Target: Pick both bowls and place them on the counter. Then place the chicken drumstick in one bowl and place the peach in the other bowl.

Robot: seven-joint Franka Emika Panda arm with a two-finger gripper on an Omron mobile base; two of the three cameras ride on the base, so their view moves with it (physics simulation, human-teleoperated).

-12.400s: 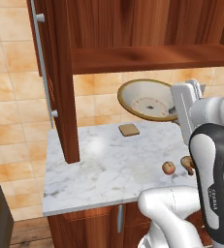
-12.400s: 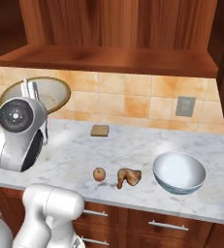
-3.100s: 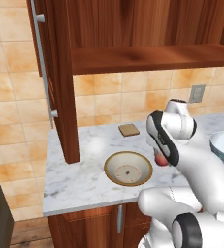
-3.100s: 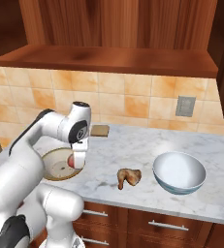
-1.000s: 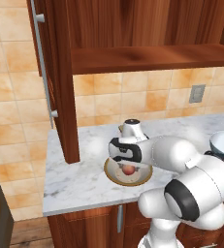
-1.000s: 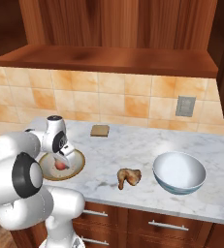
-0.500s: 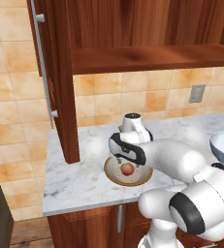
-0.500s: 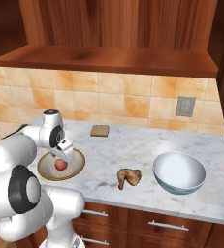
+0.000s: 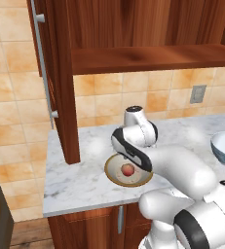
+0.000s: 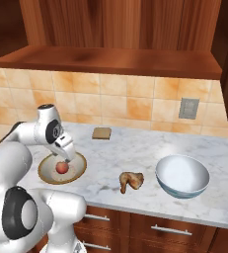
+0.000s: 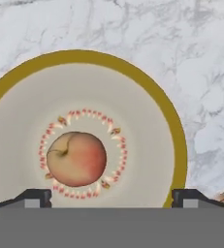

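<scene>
Your fingers (image 11: 111, 196) stand wide apart, holding nothing, right over the tan bowl (image 11: 174, 140) on the worktop (image 10: 135, 148). The peach (image 11: 76, 159) sits at the bowl's centre, just below and between them. So next up is probably the chicken drumstick (image 10: 131, 181): it lies well off to the fingers' right in the right base view, long axis roughly pointing toward the white bowl (image 10: 182, 177) just beyond.

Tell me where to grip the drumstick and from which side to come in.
Judging by its pose, grip the drumstick across its thick meaty end, coming straight down from above: it lies flat on the counter, apart from the white bowl, so both sides are free.
</scene>
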